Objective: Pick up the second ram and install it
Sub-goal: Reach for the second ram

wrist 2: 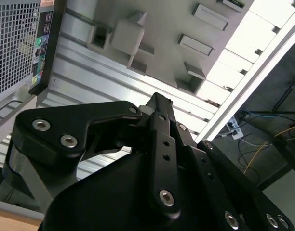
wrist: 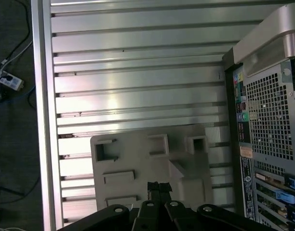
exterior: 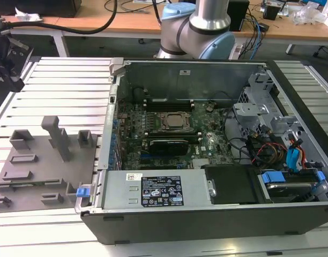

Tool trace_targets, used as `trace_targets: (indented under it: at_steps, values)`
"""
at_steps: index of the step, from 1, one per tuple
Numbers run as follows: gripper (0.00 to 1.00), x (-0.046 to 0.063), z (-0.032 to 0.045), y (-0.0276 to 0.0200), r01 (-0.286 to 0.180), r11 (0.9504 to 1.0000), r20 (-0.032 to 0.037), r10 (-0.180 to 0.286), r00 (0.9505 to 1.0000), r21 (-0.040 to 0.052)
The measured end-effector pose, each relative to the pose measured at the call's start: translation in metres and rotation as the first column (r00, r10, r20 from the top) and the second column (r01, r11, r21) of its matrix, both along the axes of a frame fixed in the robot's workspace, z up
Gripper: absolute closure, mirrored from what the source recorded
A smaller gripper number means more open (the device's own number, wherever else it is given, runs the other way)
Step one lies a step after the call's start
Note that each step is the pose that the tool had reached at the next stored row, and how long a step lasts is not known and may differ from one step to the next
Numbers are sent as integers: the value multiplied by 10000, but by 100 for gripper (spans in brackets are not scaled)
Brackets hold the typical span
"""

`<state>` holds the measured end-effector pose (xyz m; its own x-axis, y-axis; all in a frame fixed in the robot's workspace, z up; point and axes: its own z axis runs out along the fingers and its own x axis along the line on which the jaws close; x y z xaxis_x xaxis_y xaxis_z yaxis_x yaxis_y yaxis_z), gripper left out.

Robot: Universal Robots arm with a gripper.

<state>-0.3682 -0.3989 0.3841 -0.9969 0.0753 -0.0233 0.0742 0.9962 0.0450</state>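
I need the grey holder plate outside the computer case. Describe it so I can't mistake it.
In the exterior view, start at the open computer case; on the exterior view's left of it, the slatted aluminium table carries a flat matte-grey holder plate. Unlike the shiny slats around it, it has raised rectangular pockets and one tall upright post.

Matt black gripper (wrist 2: pixel 156 101) with silver screw heads (wrist 2: pixel 41 125), plain grey holder tray (wrist: pixel 138 159) just beyond its fingertips, ribbed silver table (wrist: pixel 138 57) farther out, computer case (wrist: pixel 270 110) beside them in silver dotted mesh, green motherboard (exterior: pixel 153 123), blue clips (exterior: pixel 272 178).
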Motion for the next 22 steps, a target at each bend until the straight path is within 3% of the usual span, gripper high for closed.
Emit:
trace_targets:
  at_steps: [5, 10, 18, 20, 22]
  values:
    - [89, -135, -6, 0, 1, 10000, 1, -1, 10000, 1]
    - [89, -139, -6, -6, 2, 10000, 0, -2, 10000, 1]
    - [89, -137, -7, -127, 0, 10000, 1, 0, 10000, 1]
    - [89, -137, -6, -177, 0, 10000, 0, 0, 10000, 0]
    - [89, -137, -6, -194, 0, 10000, 0, 0, 10000, 1]
